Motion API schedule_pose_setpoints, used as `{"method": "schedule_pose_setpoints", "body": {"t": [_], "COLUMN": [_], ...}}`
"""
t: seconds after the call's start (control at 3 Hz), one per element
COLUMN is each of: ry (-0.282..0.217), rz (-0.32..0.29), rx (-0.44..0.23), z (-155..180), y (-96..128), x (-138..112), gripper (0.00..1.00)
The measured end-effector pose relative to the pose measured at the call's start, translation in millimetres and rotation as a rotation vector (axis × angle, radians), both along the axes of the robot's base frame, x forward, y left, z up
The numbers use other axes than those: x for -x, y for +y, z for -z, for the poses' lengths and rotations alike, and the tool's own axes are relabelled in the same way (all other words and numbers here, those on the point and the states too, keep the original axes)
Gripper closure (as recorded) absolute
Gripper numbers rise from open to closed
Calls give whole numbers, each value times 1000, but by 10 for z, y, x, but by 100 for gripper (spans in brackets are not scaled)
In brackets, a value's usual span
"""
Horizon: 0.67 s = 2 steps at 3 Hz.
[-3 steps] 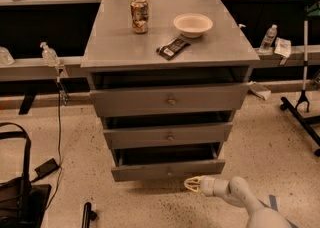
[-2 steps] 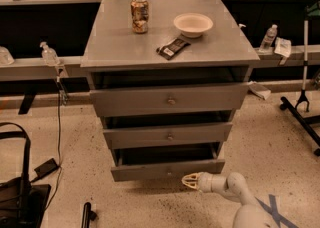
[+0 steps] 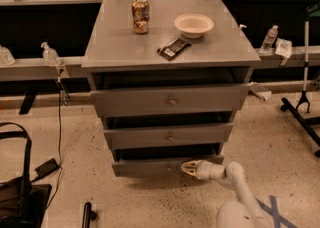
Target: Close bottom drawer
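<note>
The bottom drawer (image 3: 145,166) is the lowest and slimmest grey front of the cabinet. It stands partly pulled out, with a dark gap above it. My gripper (image 3: 188,168) is low at the floor level, right of the drawer's centre. It points left, and its tip is against or just in front of the drawer's front panel. The white arm (image 3: 231,174) runs off to the lower right. The drawer's knob does not show clearly beside the gripper tip.
The middle drawer (image 3: 169,136) and top drawer (image 3: 171,101) are also partly open. On the cabinet top stand a can (image 3: 140,16), a bowl (image 3: 193,24) and a snack bar (image 3: 173,48). A black bag (image 3: 15,192) lies at the left, and a black stand base (image 3: 302,107) at the right.
My gripper has moved left and closer to the bottom drawer's front. The bottom drawer looks slid in slightly compared with a second ago.
</note>
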<state>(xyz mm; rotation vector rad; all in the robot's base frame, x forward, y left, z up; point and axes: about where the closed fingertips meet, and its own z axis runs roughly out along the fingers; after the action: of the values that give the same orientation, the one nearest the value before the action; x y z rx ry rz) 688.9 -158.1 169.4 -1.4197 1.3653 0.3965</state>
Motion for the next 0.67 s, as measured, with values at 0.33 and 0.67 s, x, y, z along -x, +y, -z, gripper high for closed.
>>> {"method": "schedule_pose_setpoints", "body": {"t": [0.33,0.67], "ry": [-5,13], "rz": [21,44], "rx": [4,8], "z": [-12,109], "y": [-69,-191], "x": [-84,-29], "gripper": [100,100]}}
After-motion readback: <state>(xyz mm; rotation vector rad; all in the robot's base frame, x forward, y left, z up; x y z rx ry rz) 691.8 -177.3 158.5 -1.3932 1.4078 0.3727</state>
